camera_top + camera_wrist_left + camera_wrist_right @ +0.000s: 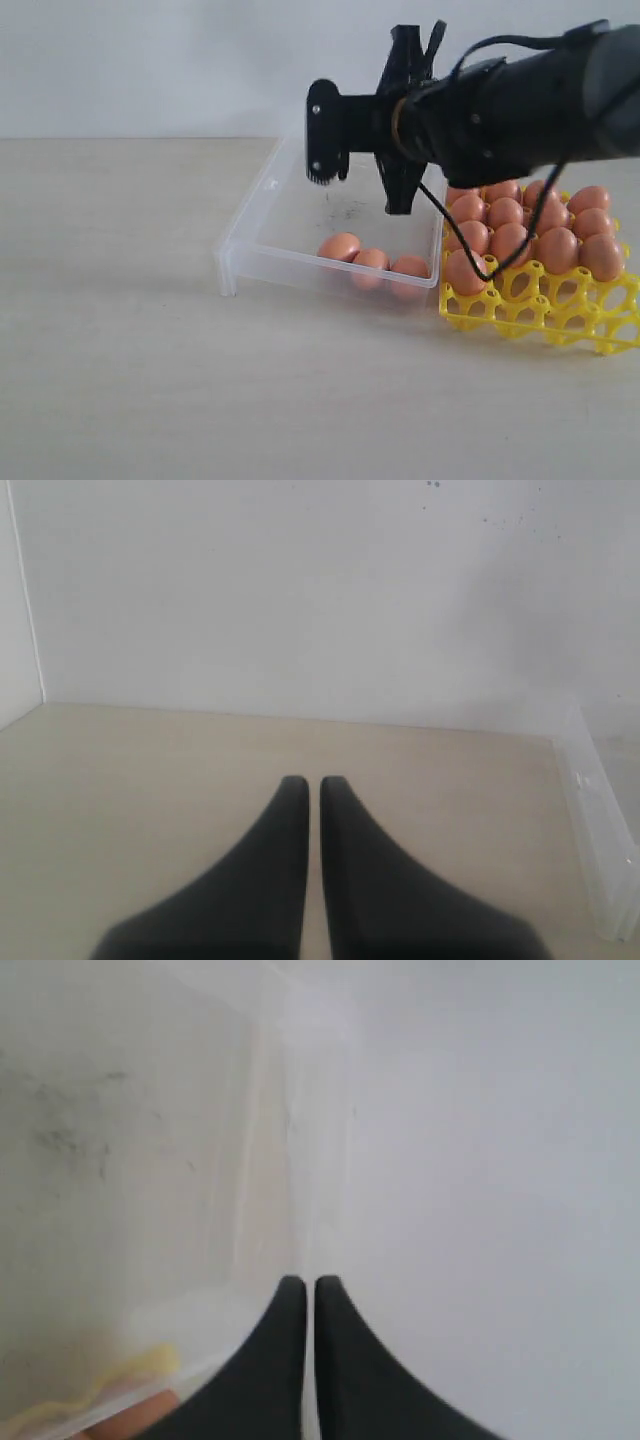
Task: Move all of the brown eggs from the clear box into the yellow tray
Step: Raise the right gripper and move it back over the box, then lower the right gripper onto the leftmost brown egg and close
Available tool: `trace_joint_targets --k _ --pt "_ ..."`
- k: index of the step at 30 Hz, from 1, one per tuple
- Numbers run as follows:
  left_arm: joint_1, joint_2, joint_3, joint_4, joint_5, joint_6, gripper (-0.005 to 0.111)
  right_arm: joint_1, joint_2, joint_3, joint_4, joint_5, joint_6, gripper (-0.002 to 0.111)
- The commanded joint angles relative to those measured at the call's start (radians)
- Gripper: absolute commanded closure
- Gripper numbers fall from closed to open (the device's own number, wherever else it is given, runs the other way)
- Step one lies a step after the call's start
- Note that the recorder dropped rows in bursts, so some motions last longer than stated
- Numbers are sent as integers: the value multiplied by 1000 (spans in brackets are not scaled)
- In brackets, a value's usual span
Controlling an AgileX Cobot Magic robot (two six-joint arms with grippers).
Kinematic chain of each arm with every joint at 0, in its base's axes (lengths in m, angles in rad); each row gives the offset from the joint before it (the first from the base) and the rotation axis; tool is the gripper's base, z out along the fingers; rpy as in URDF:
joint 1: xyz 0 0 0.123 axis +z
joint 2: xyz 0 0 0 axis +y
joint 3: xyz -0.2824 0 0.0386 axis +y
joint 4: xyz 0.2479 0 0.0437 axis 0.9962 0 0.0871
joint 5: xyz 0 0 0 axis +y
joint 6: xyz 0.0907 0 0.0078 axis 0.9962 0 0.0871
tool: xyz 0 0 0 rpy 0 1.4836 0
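Eggs (370, 264) left in the clear box (290, 218), three along its near wall, lie below the shut, empty right claw (322, 150), the nearer arm.

Smooth brown eggs (340, 246), scuffed clear plastic box (285, 215), glossy yellow plastic tray (458, 305)

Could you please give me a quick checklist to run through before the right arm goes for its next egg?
1. Right gripper open for a pick: not ok, jaws shut.
2. Right gripper empty: ok, nothing between its fingers.
3. Brown eggs to fetch: ok, three lie in the clear box by its wall nearest the exterior camera.
4. Free cups in the yellow tray: ok, front row is empty.
5. Left gripper out of the way: ok, shut, over bare table beside the box.
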Motion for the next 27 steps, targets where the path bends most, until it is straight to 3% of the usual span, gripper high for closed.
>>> trace_joint_targets --k 1,5,7,11,18,23,27 --pt "-6 -3 3 -2 2 -1 103 -30 143 -392 1020 471 -565 108" --pt "-6 -3 3 -2 2 -1 103 -107 315 -837 1687 803 -810 108" --pt "-6 -3 3 -2 2 -1 103 -108 343 -912 1706 803 -813 108" --pt "-6 -3 3 -2 2 -1 103 -84 358 -954 1702 803 -1015 106" --pt "-6 -3 3 -2 2 -1 103 -82 386 -834 1817 758 -1443 78" --pt "-6 -3 3 -2 2 -1 103 -58 387 -759 1733 803 -1772 86" --pt "-6 -3 3 -2 2 -1 103 -50 387 -719 1691 803 -1871 86"
